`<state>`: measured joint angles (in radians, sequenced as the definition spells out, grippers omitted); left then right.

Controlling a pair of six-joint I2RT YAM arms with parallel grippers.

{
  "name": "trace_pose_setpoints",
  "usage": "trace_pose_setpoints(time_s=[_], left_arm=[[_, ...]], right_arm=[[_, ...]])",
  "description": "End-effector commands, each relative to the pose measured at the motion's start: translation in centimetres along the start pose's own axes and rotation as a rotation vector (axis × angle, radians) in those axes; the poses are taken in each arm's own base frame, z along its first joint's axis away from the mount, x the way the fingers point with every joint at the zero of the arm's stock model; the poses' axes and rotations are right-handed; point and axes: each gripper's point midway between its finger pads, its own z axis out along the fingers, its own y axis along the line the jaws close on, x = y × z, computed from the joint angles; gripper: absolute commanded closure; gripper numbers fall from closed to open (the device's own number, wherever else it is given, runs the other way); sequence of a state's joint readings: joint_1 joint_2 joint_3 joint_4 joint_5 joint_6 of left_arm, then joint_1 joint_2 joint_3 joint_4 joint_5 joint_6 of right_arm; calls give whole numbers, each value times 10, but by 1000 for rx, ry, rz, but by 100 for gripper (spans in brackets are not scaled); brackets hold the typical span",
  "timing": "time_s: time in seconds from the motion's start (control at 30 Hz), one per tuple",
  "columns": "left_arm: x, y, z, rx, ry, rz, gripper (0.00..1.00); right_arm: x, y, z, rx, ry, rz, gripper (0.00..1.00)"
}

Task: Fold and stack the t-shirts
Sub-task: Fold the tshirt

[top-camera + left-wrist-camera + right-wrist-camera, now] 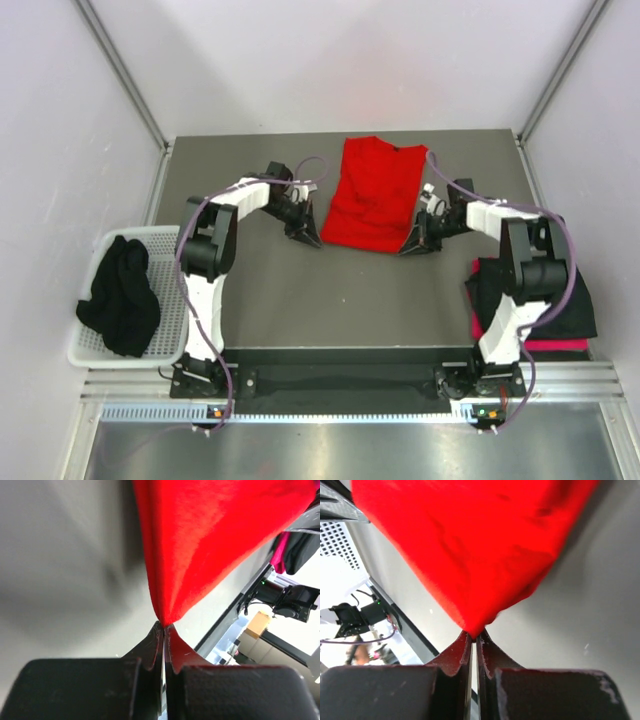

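A bright red t-shirt point(373, 192) lies on the grey table point(300, 290) at the back centre, collar to the far side. My left gripper point(312, 240) is shut on its near left corner, and the cloth point(200, 540) rises from the closed fingertips. My right gripper point(408, 248) is shut on its near right corner, where the cloth point(470, 545) shows the same way. A black t-shirt point(120, 297) sits bunched in the basket at the left. Folded black point(570, 300) and pinkish-red point(550, 345) t-shirts lie stacked at the right, behind the right arm.
A white mesh basket point(170, 300) hangs off the table's left edge. Metal frame posts stand at the back corners. A black rail point(340, 380) with both arm bases runs along the near edge.
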<state>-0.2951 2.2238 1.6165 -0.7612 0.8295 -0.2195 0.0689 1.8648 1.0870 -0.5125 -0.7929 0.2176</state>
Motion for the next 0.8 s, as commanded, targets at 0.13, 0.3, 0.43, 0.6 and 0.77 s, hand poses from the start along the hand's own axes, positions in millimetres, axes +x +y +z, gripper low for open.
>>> trace_pose_setpoints(time_s=[0.13, 0.3, 0.43, 0.6, 0.77], left_arm=[[3, -40, -40, 15, -117, 110, 100], [10, -69, -62, 52, -163, 164, 100], [12, -103, -88, 99, -231, 237, 100], [28, -123, -115, 79, -311, 316, 100], [45, -135, -129, 89, -354, 360, 100]], right_arm=[[-2, 24, -33, -8, -86, -111, 100], [-1, 41, -55, -12, -111, -165, 100], [-8, 68, -81, -19, -170, -255, 100], [-3, 92, -108, -23, -238, -337, 100], [7, 107, -128, -36, -297, -386, 100]])
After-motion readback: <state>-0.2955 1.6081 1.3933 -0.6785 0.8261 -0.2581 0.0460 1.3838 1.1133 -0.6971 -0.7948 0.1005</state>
